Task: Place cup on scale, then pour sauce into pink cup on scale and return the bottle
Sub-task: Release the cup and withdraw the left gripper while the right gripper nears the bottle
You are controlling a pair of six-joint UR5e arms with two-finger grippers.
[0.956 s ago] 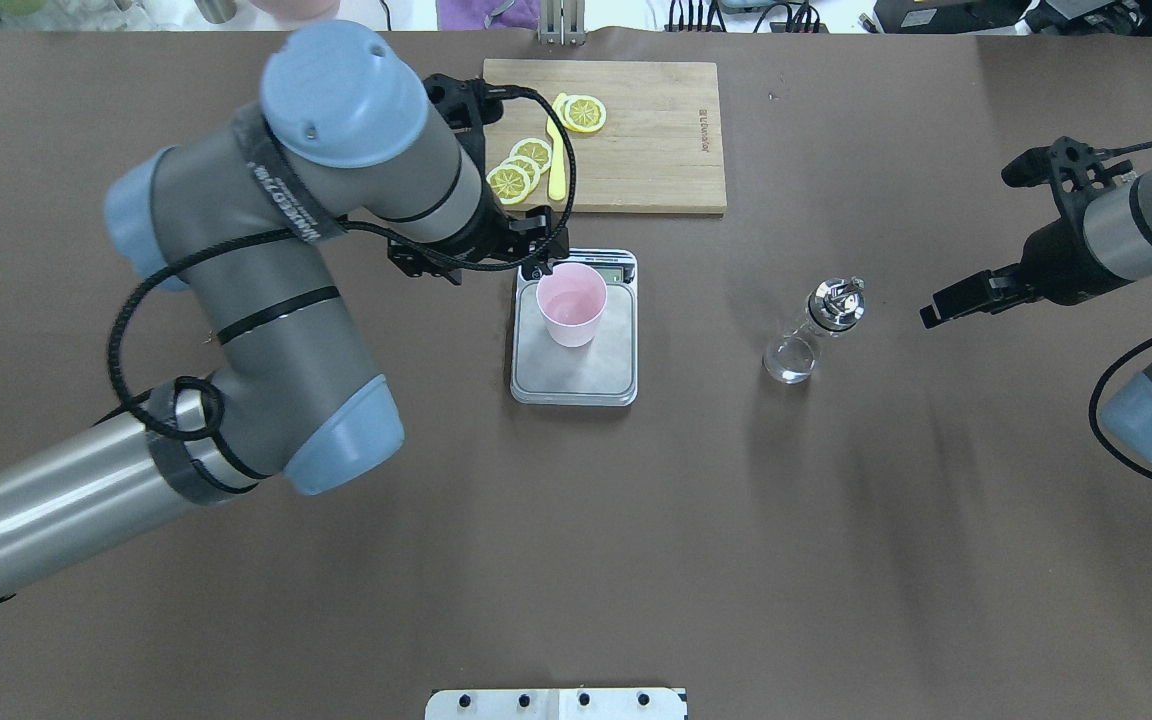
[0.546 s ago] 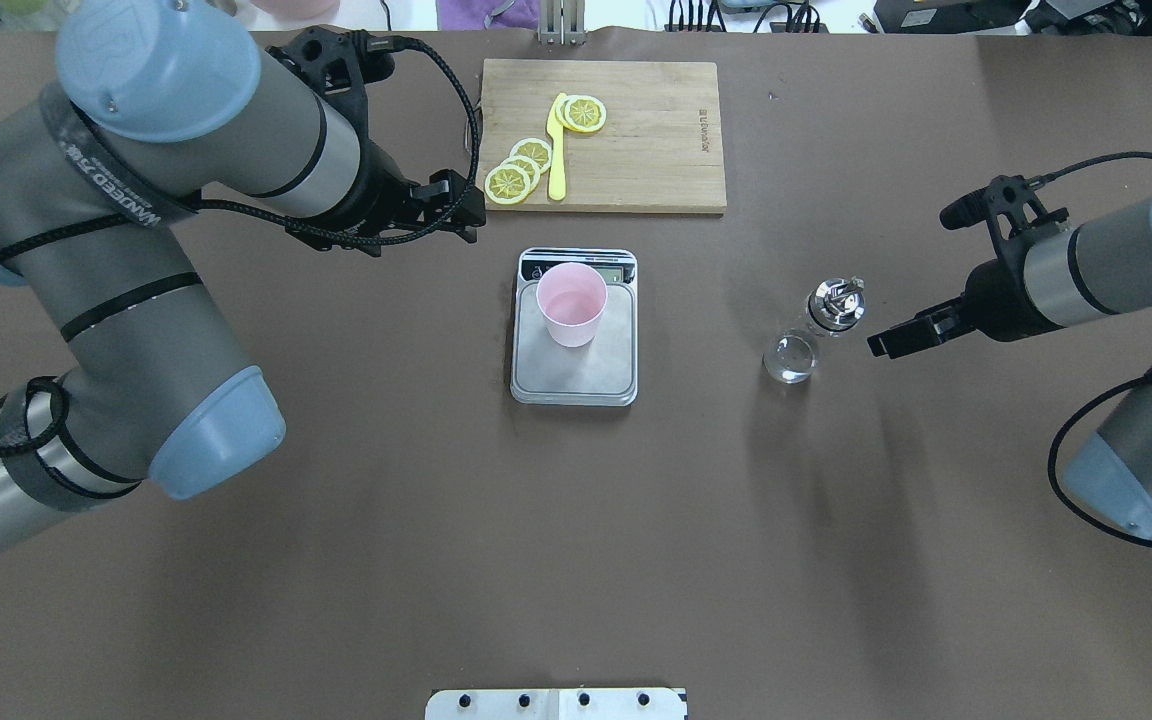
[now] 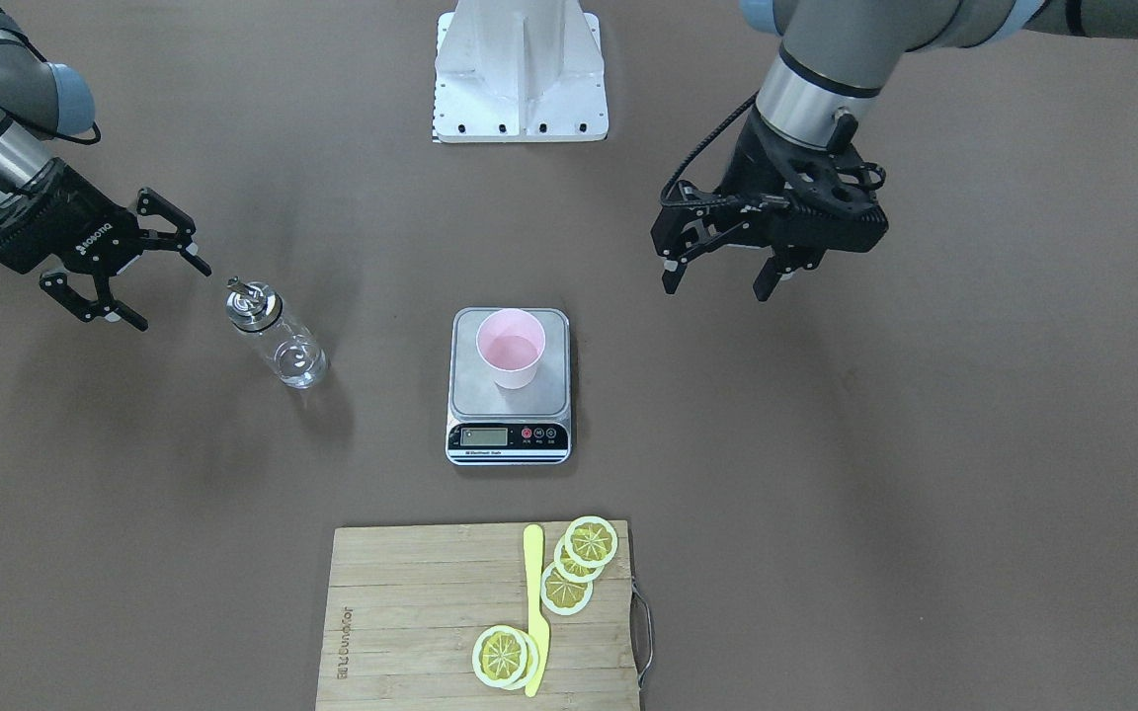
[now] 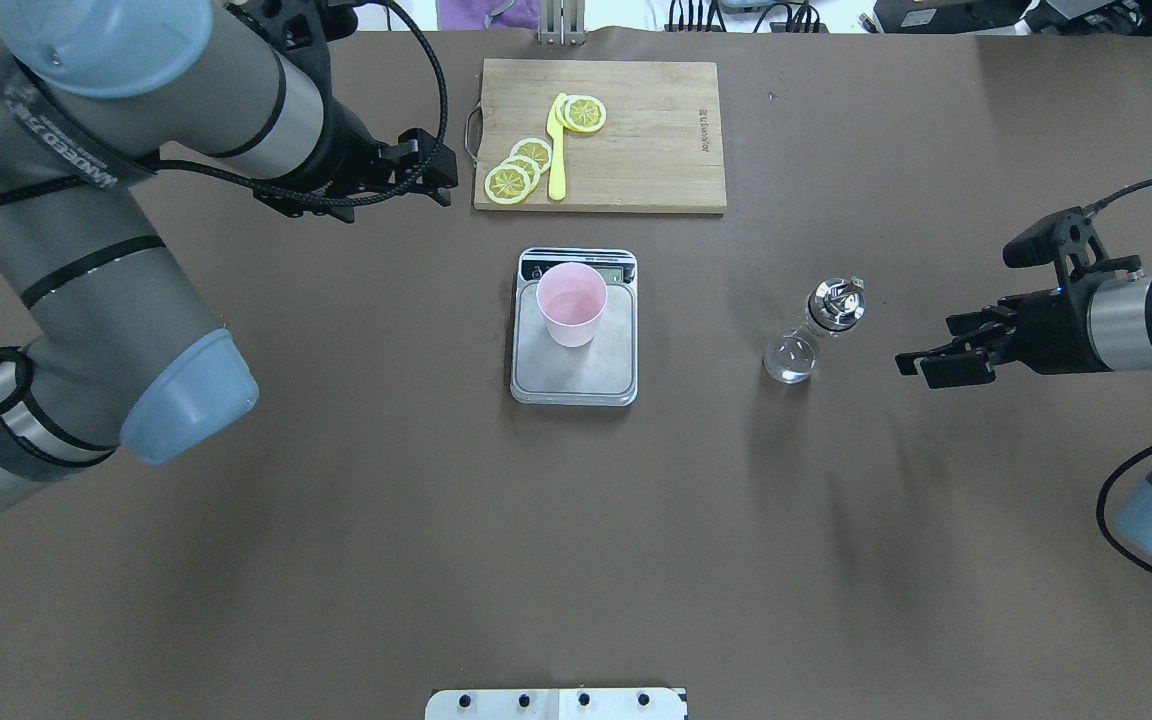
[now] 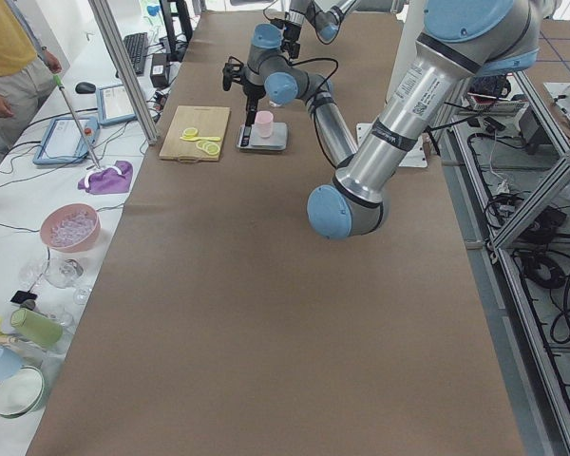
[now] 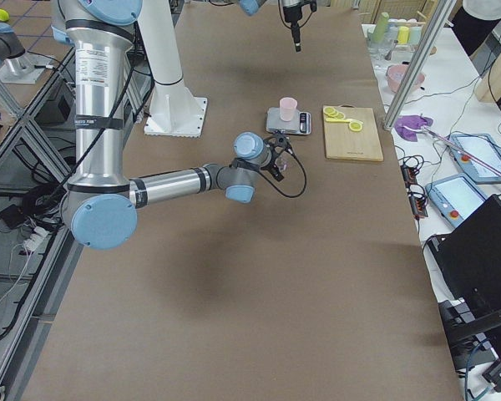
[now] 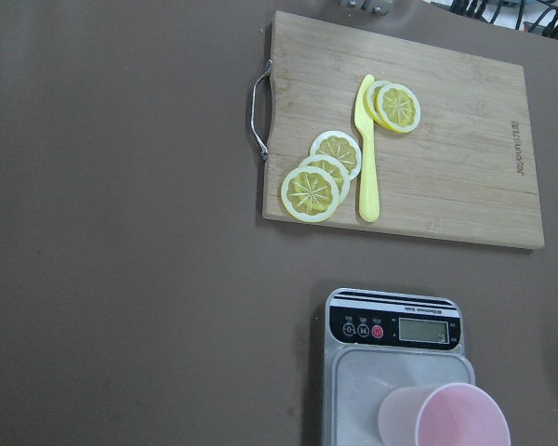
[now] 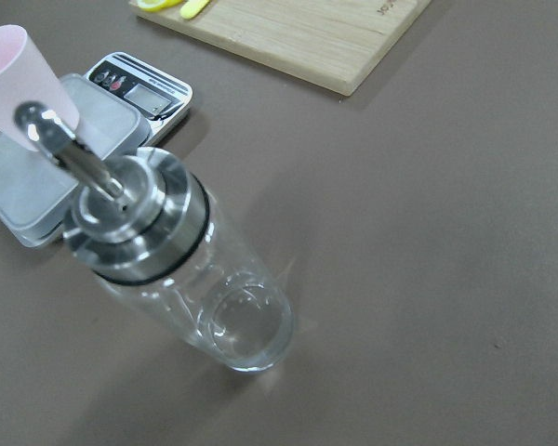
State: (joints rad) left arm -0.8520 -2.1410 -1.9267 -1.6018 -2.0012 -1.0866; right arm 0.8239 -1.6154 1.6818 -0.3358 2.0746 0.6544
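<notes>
A brown cover (image 4: pixel 576 560) lies over the whole table from edge to edge, under even light from above that leaves only soft shadows. Along one long edge runs a white bench (image 5: pixel 19 204) crowded with a pink bowl (image 5: pixel 70 228), a purple cloth (image 5: pixel 109 178), cups and two tablets (image 6: pixel 476 154). A slanted aluminium post (image 5: pixel 123 66) rises between table and bench. Past the opposite long edge a metal frame (image 5: pixel 528 342) stands over a tiled floor (image 6: pixel 25 33) with black cables (image 5: pixel 541 271). A person in a yellow shirt (image 5: pixel 5 38) stands at the bench.

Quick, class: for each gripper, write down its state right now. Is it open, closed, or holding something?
Left gripper: open, holding nothing.
Right gripper: open, holding nothing, beside the bottle.
</notes>
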